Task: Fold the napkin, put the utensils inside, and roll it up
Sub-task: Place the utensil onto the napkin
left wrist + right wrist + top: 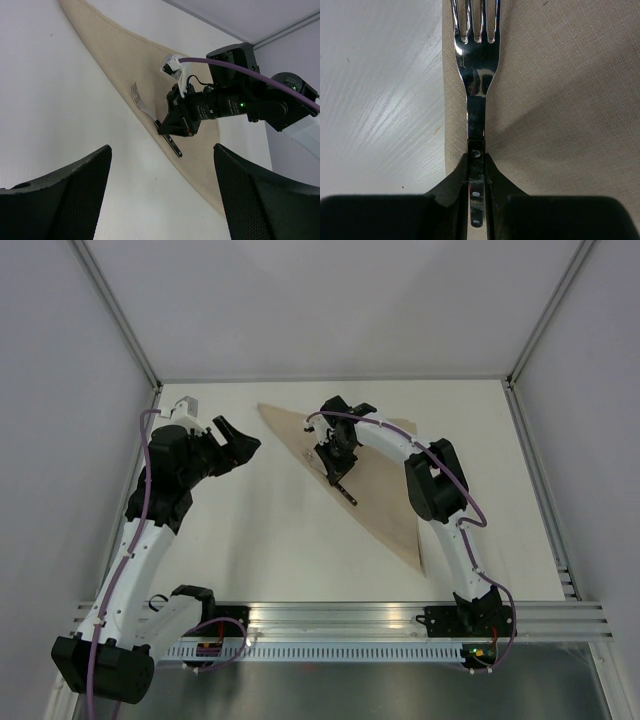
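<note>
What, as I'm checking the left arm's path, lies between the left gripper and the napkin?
Nothing: in the top view only bare white table separates the open left gripper from the napkin along its long edge.

Robot lab cell: white table (250,540), plain grey walls (60,390), alu mounting rail (350,618).

My left arm (128,550) and right arm (462,555) are built alike: smooth white link shells between chunky black joint housings. A purple cable (200,60) runs along each, looping at the black bases (470,625), where tiny green and red lights show. My jaws are black, their inner pads (75,200) finely dimpled like mesh. A green light (240,105) glows on my right wrist's black barrel, beside a white connector (172,64).
</note>
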### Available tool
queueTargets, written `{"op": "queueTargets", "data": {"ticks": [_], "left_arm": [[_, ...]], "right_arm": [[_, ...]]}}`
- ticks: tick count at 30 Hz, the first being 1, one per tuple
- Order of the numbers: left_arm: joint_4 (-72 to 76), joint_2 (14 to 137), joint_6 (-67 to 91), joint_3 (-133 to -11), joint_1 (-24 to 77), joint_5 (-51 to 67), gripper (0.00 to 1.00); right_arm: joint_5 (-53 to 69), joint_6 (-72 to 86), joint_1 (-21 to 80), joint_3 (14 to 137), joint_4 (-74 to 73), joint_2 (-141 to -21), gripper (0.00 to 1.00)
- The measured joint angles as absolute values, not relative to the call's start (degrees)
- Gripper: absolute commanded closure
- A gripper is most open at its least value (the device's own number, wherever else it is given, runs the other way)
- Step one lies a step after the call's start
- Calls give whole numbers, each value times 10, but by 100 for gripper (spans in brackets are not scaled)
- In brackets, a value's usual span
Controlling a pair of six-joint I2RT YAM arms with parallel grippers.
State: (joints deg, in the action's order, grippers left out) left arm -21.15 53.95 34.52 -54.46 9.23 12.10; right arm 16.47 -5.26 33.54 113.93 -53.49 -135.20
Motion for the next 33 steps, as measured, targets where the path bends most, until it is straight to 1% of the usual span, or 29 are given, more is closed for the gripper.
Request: {"op": "queueTargets", "data": {"ticks": [3,5,9,16,21,23,25,33], "left_arm": [[-212,540,344,-545,92,121,13],[-212,540,344,-545,92,121,11],[-212,540,342,-545,92,121,8],[-212,540,340,-545,92,121,6],[-212,540,338,-545,92,121,4],[-212,539,336,-545,92,121,1],[-212,539,335,-545,92,121,1],[-190,531,319,-532,97,137,0]], "right_arm": [[164,-52,335,1139,-535,-1352,100],[164,-52,335,1139,-535,-1352,99],[164,-52,335,1139,-535,-1352,89],[164,-52,335,1139,-535,-1352,80],[164,-51,336,1137,-534,-1352,68],[164,-52,335,1137,-533,-1352,59],[164,-52,335,1137,-534,-1352,57],[171,-52,331,1137,-538,-1320,55]]}}
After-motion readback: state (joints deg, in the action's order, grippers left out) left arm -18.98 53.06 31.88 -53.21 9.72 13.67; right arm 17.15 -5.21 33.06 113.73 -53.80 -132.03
